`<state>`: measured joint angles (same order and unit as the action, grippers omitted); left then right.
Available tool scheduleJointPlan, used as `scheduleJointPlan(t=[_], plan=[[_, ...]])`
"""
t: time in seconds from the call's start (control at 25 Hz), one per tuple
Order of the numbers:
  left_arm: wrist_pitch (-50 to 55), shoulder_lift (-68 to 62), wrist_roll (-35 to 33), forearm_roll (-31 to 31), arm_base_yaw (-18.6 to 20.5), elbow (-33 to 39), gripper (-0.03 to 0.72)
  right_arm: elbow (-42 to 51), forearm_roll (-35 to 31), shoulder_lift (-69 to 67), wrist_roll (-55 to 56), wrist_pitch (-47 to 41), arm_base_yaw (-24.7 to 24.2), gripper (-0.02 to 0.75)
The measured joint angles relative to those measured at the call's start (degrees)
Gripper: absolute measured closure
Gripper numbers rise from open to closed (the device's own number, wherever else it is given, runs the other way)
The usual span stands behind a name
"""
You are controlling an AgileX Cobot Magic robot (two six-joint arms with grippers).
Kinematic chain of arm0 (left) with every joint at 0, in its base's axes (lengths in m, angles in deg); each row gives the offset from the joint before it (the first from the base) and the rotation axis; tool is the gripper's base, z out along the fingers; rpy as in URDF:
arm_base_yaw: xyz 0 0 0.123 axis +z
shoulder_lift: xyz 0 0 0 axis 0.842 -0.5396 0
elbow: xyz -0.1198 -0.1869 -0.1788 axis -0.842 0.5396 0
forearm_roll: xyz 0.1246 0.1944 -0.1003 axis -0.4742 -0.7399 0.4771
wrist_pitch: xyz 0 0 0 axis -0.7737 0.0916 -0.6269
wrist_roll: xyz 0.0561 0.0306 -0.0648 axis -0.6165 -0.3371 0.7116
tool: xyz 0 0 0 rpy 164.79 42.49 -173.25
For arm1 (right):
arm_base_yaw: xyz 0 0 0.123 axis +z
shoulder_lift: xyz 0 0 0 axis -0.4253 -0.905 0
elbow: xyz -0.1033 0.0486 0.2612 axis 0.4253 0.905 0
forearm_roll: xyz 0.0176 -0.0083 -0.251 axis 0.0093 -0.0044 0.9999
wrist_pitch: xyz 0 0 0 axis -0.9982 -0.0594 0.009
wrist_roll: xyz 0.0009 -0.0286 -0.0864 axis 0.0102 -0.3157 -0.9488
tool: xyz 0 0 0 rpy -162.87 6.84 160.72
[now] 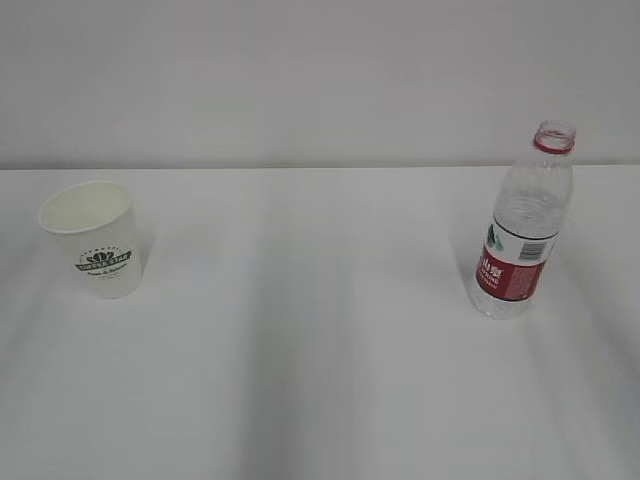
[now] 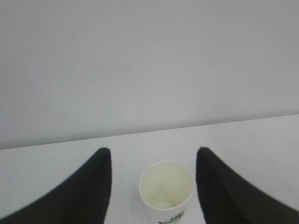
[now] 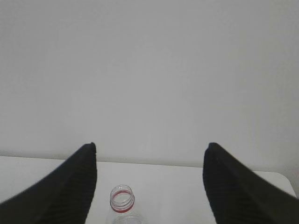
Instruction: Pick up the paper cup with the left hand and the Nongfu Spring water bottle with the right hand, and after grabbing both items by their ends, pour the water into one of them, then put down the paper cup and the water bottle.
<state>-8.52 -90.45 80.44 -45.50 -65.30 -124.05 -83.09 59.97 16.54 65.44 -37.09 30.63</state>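
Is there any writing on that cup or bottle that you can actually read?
Nothing reads clearly.
Cup: dark green round logo with lines of text under it, too blurred to read.
Bottle: red label with white characters, too small to read.
Left wrist view: only the top of the cup's logo shows, unreadable.

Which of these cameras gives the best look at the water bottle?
The exterior view: the water bottle stands whole there, red label and open neck visible. The right wrist view catches only its neck and rim. The left wrist view misses it.
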Motion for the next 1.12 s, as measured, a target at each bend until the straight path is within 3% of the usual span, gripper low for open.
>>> scheduleJointPlan(t=[0.72, 1.12], plan=[[-14.34, -1.95, 0.00, 0.00, 0.00, 14.35, 0.273, 1.76, 0.00, -8.32, 0.00, 6.00, 0.00, 0.204], [-16.87, -2.42, 0.00, 0.00, 0.00, 15.93, 0.274, 9.40, -1.48, -8.46, 0.76, 10.94, 0.00, 0.204]])
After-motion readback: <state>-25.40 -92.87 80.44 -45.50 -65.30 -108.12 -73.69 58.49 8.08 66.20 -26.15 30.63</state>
